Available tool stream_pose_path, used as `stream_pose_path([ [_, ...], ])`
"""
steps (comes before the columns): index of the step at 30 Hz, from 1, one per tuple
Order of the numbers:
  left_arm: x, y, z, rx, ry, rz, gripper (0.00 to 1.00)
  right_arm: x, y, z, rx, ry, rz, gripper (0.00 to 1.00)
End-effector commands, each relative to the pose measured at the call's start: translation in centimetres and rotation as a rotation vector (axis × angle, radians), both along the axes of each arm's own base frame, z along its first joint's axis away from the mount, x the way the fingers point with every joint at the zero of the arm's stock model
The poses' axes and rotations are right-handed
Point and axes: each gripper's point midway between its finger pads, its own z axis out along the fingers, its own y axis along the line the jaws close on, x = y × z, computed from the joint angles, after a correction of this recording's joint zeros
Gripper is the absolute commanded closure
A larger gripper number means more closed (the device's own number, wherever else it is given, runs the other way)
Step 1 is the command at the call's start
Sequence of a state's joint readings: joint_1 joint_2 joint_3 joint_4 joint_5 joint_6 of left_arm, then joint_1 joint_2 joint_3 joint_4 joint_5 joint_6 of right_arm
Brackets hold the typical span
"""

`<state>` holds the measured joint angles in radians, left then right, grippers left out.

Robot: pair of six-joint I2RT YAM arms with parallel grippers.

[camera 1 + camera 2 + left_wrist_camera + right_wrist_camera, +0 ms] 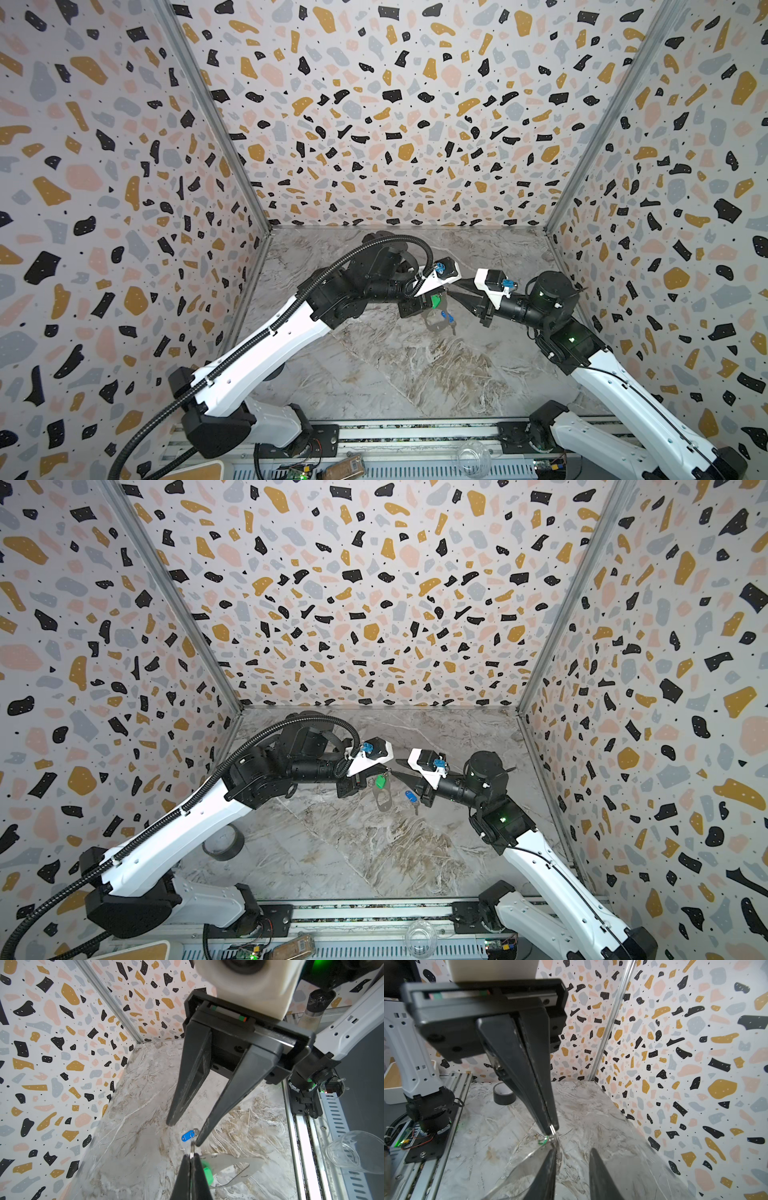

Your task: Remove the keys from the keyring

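Two keys, one keyring, two grippers, on a marble tabletop [374, 854].

1. Keyring [384, 801]: a grey-beige strap loop with a metal ring [192, 1150] at its upper end. It hangs clear of the tabletop. The ring is pinched in the closed jaws of the left gripper [190, 1159].
2. Green-tag key [381, 781]: hangs against the strap, just under the ring.
3. Blue-tag key [410, 796]: lies on the tabletop, apart from the keyring, on the right arm's side of it. Its tag and small dark key are together.
4. Right gripper [393, 766]: jaws parted and holding nothing. Its tips are just beside the ring, and in the left wrist view one tip is almost touching it.
5. Dark tape roll [224, 845]: on the tabletop, well apart from the keyring, on the left arm's side.
6. Clear cup [419, 937]: on the front rail, well apart from the keyring.
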<state>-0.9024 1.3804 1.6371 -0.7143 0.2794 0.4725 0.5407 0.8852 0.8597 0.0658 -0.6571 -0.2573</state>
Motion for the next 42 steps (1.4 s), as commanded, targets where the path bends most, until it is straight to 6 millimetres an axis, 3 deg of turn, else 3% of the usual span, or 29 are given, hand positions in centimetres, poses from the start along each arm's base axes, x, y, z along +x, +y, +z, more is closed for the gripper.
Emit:
stream_pose_path([
  [1, -0.3, 0.3, 0.3, 0.040, -0.032, -0.008, 1.00, -0.7, -0.2, 1.0, -0.014, -0.030, 0.013, 0.73],
  [7, -0.3, 0.1, 0.2, 0.053, -0.043, -0.011, 1.00, -1.0, 0.2, 0.6, 0.004, -0.002, 0.047, 0.81],
  [24, -0.7, -0.4, 0.2, 0.070, -0.068, -0.040, 1.00, -1.7, 0.9, -0.8, 0.020, 0.074, 0.122, 0.80],
  [37, -1.3, -0.8, 0.2, 0.055, -0.073, -0.075, 1.00, -2.3, 1.2, -0.5, 0.034, 0.069, 0.161, 0.98],
  [38, -1.0, -0.7, 0.2, 0.055, -0.081, -0.062, 0.95, -2.3, 1.1, -0.5, 0.036, 0.066, 0.160, 0.99],
  [42, 0.8, 0.4, 2.1, -0.004, -0.183, 0.063, 0.59, -2.5, 1.1, -0.3, 0.065, 0.062, 0.164, 1.00],
])
